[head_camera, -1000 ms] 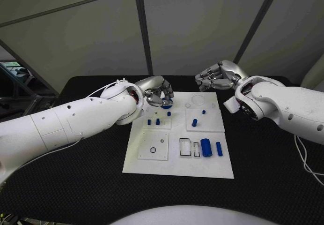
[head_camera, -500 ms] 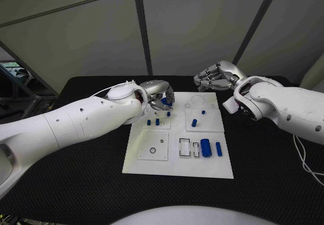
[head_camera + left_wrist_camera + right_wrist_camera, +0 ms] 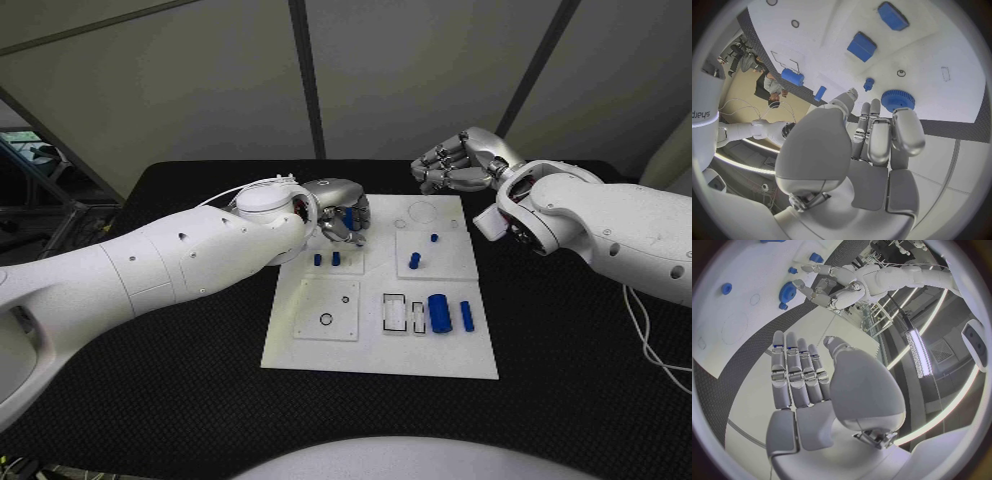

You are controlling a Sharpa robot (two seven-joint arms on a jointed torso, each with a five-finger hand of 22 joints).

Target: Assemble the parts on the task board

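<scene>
The white task board (image 3: 433,350) lies mid-table. My left hand (image 3: 338,213) hovers over its far left corner and reaches for a blue gear (image 3: 351,214) on the board; the left wrist view shows the gear (image 3: 898,100) by the fingertips (image 3: 902,114), near a small blue peg (image 3: 869,83). My right hand (image 3: 459,160) hangs above the board's far right corner, fingers curled, holding nothing. From the right wrist view, the gear (image 3: 787,291) sits on the board by the left hand (image 3: 814,282).
Two blue pegs (image 3: 327,259) stand in the left panel, two more (image 3: 415,261) (image 3: 434,239) in the right panel. A thick blue cylinder (image 3: 438,313) and a thin one (image 3: 466,315) lie beside rectangular slots (image 3: 395,313). Black table (image 3: 173,380) surrounds the board.
My left arm has reached further in and its hand has turned, closing in on the blue gear. The right hand has hardly moved.
</scene>
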